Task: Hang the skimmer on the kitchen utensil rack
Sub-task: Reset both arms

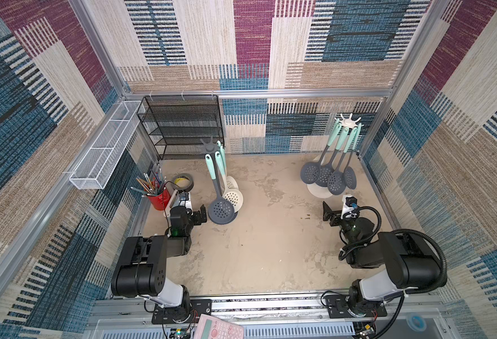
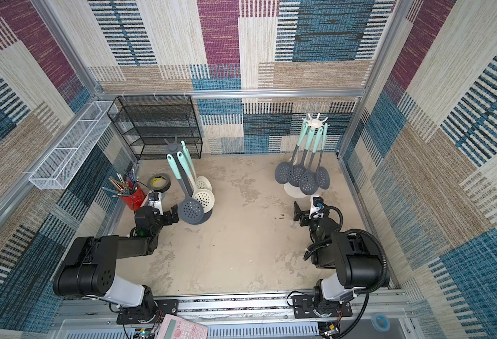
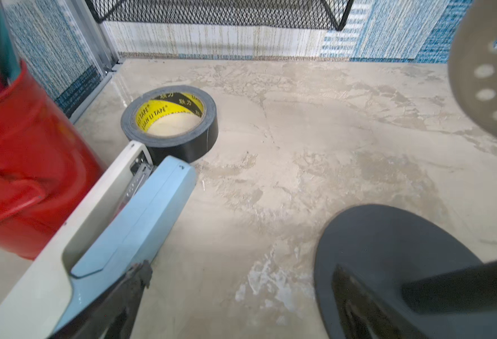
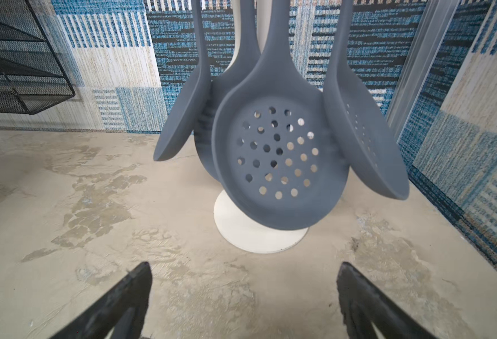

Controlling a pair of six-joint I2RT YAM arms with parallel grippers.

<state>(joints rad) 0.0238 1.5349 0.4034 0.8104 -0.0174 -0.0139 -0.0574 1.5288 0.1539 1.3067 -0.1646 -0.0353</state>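
L gripper point(image 1: 201, 215) & R gripper point(image 4: 243, 265): both pincers wide apart, empty. The front skimmer point(image 4: 270, 211) hangs on the white rack point(image 1: 349, 120), 12 o'clock from R. Sharp, no sign of swaying. A bump cd knock it off.

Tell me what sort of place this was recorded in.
Probably a lab robot test cell, not a real kitchen: an aluminium frame lined with patterned carpet panels, robot arms bolted to a base rail, and skimmers hung on a white rack as props.
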